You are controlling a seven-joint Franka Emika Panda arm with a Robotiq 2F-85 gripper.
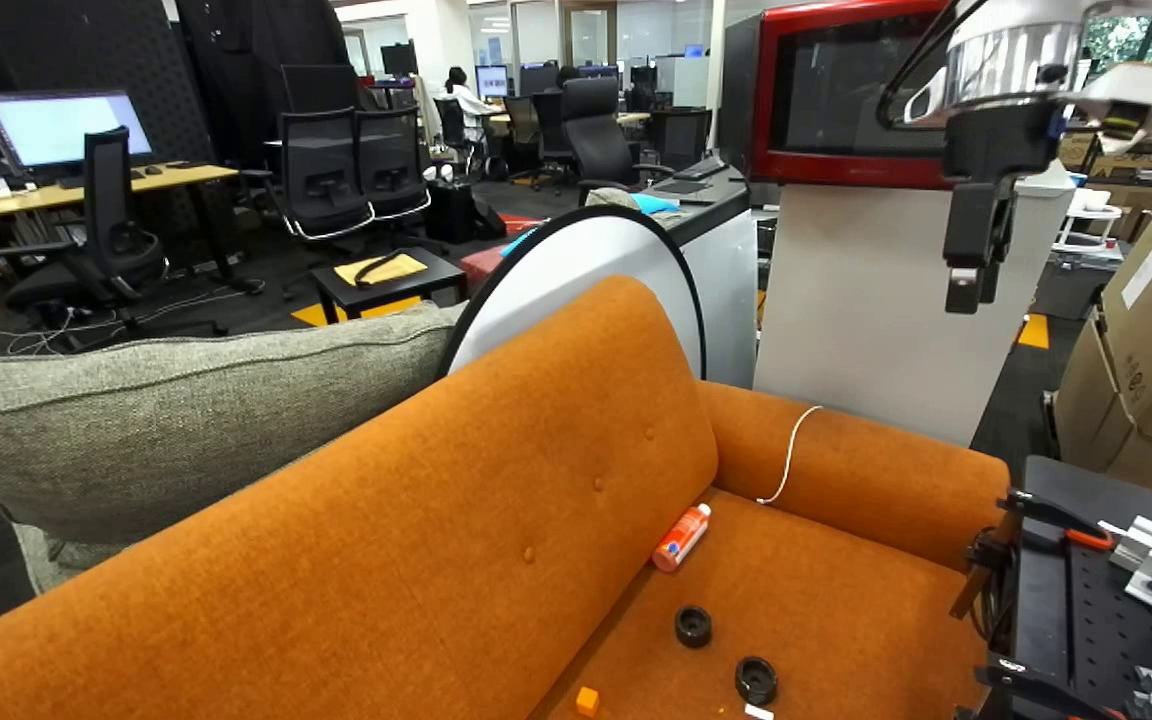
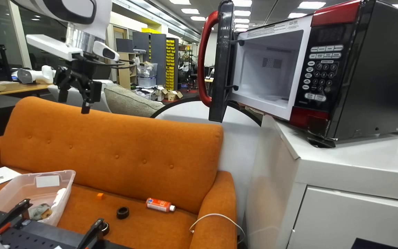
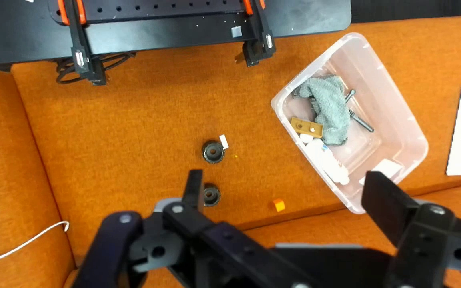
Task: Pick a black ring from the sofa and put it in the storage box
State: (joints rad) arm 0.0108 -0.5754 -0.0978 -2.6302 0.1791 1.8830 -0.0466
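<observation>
Fingers [image 3: 388,208] spread wide apart and pointing downward, the arm [image 2: 81,36] hangs high above the sofa [image 2: 112,141].

arm [image 2: 104,24]: smooth, white, rounded, edged with a curving dark grey band [image 2: 55,11]. under it a shiny, cylindrical silver collar [image 1: 998,68]; straight white bar [image 2: 48,45] jutting beside it. thin black cable [image 2: 111,64] curving alongside. tool [image 3: 285,192]: mostly black, jointed, angular. fingers [image 3: 388,210] blocky, flat-faced. greyish link [image 3: 144,248] with a round dark hole [image 3: 158,251]; pale round screw heads [image 3: 177,209] set into the black parts.
</observation>
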